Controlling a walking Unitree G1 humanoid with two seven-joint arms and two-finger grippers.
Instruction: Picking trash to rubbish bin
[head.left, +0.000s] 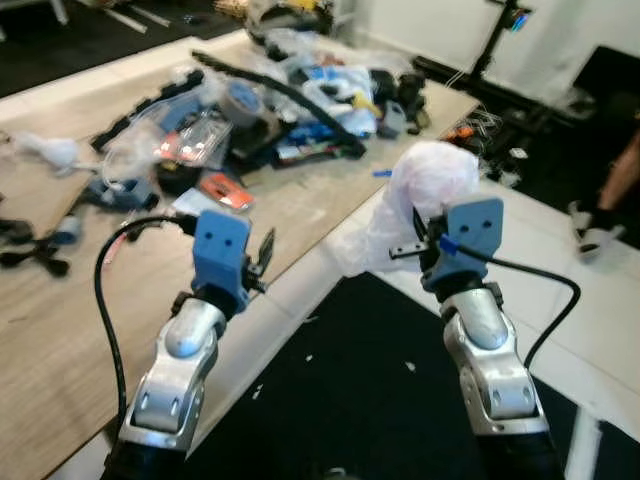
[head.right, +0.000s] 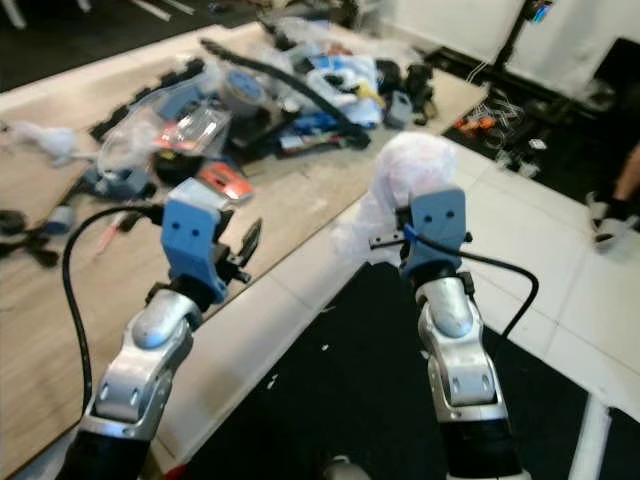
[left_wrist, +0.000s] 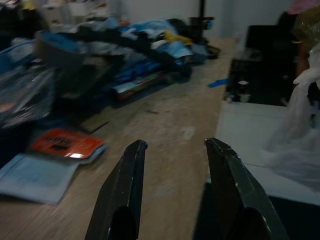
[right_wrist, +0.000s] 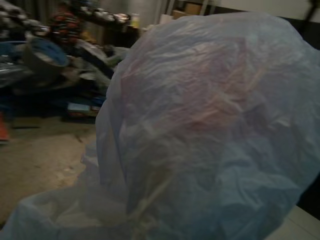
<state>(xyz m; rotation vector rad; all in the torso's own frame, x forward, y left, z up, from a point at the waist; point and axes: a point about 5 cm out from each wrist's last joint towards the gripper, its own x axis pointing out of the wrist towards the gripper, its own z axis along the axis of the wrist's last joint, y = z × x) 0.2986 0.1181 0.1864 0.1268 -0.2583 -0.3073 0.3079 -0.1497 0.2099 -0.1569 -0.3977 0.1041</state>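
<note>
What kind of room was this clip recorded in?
Probably a workshop or lab rather than a lived-in home: a wooden table strewn with a clutter pile of packaging and cables, plus a black equipment stand.

Light wooden table (head.left: 300, 205), heap of clutter (head.left: 270, 100) and orange packet (head.left: 224, 190) on it

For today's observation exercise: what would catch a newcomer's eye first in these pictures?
First, the crumpled white plastic bag bunched up at the right gripper, over the table's pale edge. Next, the heap of clutter piled at the far end of the wooden table. The left gripper hovers open above bare wood.
</note>
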